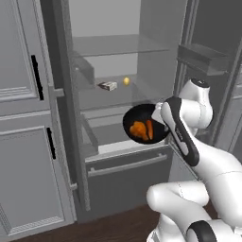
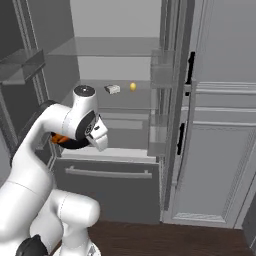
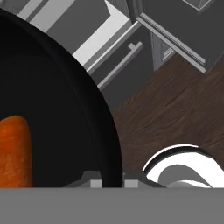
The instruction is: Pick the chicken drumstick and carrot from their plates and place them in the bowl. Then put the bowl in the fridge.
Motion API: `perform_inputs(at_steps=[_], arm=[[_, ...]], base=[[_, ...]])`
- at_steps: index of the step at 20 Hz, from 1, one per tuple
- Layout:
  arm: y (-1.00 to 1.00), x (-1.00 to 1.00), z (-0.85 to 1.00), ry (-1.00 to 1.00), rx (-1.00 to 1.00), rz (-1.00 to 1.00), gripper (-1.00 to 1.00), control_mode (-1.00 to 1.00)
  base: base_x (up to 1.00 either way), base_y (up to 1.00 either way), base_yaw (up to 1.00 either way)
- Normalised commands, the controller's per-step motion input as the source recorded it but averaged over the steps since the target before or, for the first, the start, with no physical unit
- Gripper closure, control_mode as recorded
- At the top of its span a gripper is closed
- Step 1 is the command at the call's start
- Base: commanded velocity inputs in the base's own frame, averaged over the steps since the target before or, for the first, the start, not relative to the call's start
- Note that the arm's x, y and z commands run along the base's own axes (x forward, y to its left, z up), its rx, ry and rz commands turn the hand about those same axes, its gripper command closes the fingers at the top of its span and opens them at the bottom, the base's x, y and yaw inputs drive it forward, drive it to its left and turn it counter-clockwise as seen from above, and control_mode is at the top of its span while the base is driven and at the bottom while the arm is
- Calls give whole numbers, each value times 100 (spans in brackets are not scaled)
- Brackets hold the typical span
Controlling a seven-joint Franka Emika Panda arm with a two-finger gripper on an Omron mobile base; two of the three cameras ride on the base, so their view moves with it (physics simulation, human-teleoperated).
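Observation:
My gripper (image 3: 112, 183) is shut on the rim of the glossy black bowl (image 1: 142, 116), with one tip inside the wall and one outside. It holds the bowl in the air in front of the open fridge (image 1: 118, 47), level with a lower glass shelf. Inside the bowl lie the golden-brown chicken drumstick (image 1: 137, 130) and the orange carrot (image 1: 150, 128). The carrot (image 3: 15, 148) also shows on the dark bowl (image 3: 65, 109) in the hand view. In the right base view my hand covers most of the bowl (image 2: 75, 145). The plates are out of view.
A small box (image 1: 108, 85) and a yellow item (image 1: 126, 81) sit on a middle fridge shelf. A drawer with a bar handle (image 1: 127, 165) is below the bowl. Door bins (image 2: 160, 70) flank the opening. Grey cabinets (image 1: 23, 118) stand left; wood floor (image 3: 175, 109) lies below.

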Motion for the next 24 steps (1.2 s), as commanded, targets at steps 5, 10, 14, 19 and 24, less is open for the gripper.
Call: perform_inputs(at_steps=[5,10,14,19,24], arm=[[0,0,0,0,0,0,100,100],[0,0,0,0,0,0,100,100],[0,0,0,0,0,0,100,100],[30,29,0,0,0,-3,100,-100],[71,17,-18,0,1,-12,100,-100]], base=[[81,-30,18],[76,-34,11],[83,21,0],[29,16,0],[0,0,0]])
